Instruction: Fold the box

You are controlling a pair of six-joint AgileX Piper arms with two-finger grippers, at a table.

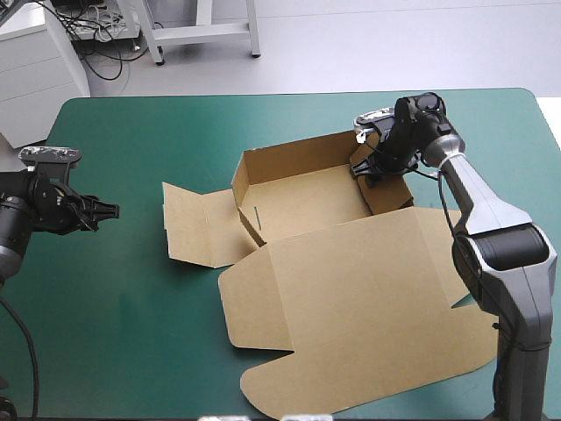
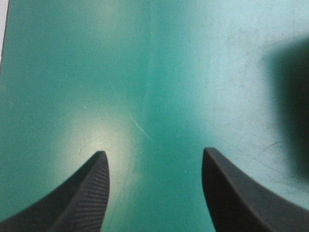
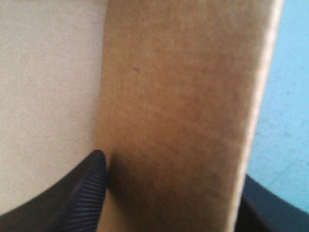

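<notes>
- The box [image 1: 302, 206] sits in the middle of the teal-green cover [image 1: 131, 333]. Its far and left walls stand up, and its lid [image 1: 351, 307] lies flat on the near side.
- The right gripper [image 1: 369, 169] has its fingers apart, one on each side of the right wall [image 3: 183, 121]. It is probably there to stand that wall up straight.
- The left gripper [image 2: 152, 153] is open too. It hangs over bare cover, well apart from the box, so it seems to be out of the way.
</notes>
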